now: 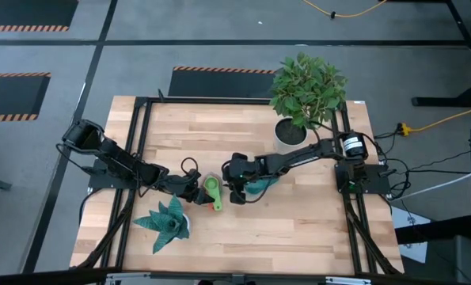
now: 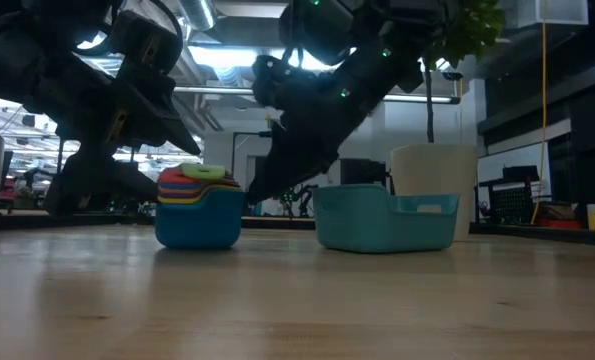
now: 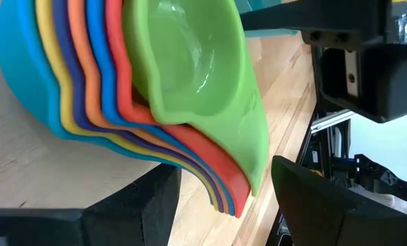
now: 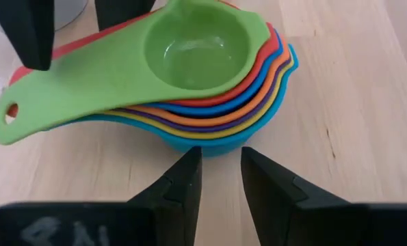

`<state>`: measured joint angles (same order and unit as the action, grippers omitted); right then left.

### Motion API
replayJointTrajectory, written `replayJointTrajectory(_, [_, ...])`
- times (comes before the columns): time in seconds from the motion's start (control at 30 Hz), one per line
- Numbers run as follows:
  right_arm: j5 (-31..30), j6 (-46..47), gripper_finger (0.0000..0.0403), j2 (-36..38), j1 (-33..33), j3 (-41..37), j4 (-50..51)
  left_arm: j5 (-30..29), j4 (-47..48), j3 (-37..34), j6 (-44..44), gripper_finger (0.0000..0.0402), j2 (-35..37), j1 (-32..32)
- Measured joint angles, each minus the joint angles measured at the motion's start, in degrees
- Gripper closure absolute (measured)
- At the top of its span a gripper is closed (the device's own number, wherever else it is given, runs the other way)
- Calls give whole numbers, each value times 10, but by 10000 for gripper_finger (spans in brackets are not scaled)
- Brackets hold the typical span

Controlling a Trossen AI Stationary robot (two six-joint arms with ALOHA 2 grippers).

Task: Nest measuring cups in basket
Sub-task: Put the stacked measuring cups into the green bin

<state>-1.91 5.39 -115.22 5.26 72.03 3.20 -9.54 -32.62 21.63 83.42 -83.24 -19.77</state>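
Seven measuring cups [image 4: 196, 75] sit nested in one stack on the wooden table [image 1: 298, 229], the green one on top and a light blue one outermost, with red, blue, orange, purple-blue and yellow rims showing between them. Their flat handles fan out together to one side. From table height the stack [image 2: 199, 208] stands beside the teal basket [image 2: 387, 218], apart from it and not inside it. The basket's inside cannot be seen from that height.

From above, the left gripper [image 1: 194, 190] is right at the stack, on its left side. In the left wrist view its two dark fingers [image 3: 319, 205] stand apart on either side of the handle ends, and no contact can be made out. The right gripper [image 1: 237, 194] is just right of the stack, over the basket's near edge. Its fingers [image 4: 182, 184] are close together with a narrow gap, holding nothing, pointing at the cup stack.

Behind the basket stands a white pot [image 1: 289, 133] with a leafy plant. A teal spiky plant [image 1: 165, 222] sits near the table's front left.
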Motion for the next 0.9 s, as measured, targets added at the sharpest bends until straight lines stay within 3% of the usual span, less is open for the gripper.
replayJointTrajectory(0.9, [16, 26, 295, -10, 29, 0, -23, 1, 11, 0, 1, 181, 0, -16])
